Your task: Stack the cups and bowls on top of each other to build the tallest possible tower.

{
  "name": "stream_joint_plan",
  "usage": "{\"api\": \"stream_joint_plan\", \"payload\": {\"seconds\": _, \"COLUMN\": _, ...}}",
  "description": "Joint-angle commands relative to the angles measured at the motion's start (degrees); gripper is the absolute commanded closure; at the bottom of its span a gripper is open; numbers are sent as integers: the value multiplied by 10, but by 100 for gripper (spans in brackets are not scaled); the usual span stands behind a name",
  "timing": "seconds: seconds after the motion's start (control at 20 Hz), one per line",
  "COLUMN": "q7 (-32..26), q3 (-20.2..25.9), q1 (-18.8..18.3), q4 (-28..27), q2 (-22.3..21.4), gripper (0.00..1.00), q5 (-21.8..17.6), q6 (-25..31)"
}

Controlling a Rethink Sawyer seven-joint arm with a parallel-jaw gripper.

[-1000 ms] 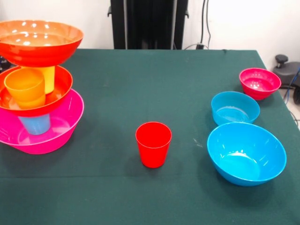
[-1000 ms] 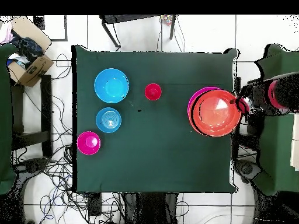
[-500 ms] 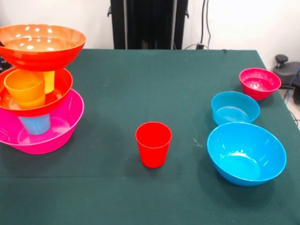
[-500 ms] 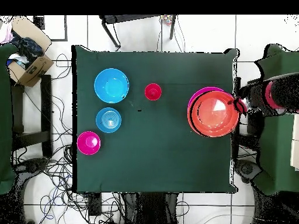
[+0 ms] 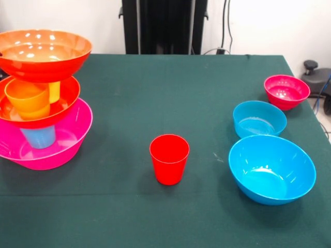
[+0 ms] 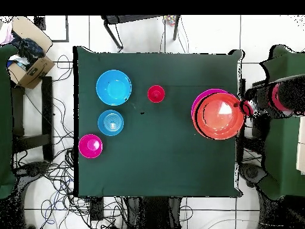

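The tower stands at the table's left in the front view. It is built from a large pink bowl (image 5: 64,144), a light blue cup (image 5: 39,137), an orange-red bowl (image 5: 68,95) holding an orange cup (image 5: 27,98) and a yellow cup (image 5: 55,90), and a second orange-red bowl (image 5: 46,54) on top. My gripper (image 6: 245,108) shows only in the overhead view, at the top bowl's (image 6: 219,115) rim, gripping it. A red cup (image 5: 169,159) stands alone mid-table. A large blue bowl (image 5: 271,169), a small blue bowl (image 5: 259,119) and a magenta bowl (image 5: 286,91) sit at the right.
The tower stands close to the table edge (image 6: 239,119) where my arm (image 6: 285,94) reaches in. A cardboard box (image 6: 27,56) and cables lie on the floor beside the table. A black stand (image 5: 164,26) stands behind the far edge.
The top orange-red bowl has come down a little and levelled out over the yellow cup. The other bowls and cups have not moved.
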Motion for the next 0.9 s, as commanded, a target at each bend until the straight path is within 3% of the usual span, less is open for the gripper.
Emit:
{"api": "stream_joint_plan", "payload": {"seconds": 0.05, "q7": -214, "q3": -37, "q1": 23, "q4": -40, "q2": 6, "gripper": 100, "q5": -45, "q6": 77}}
{"api": "stream_joint_plan", "payload": {"seconds": 0.9, "q7": -220, "q3": -33, "q1": 11, "q4": -19, "q2": 18, "gripper": 100, "q5": -56, "q6": 40}}
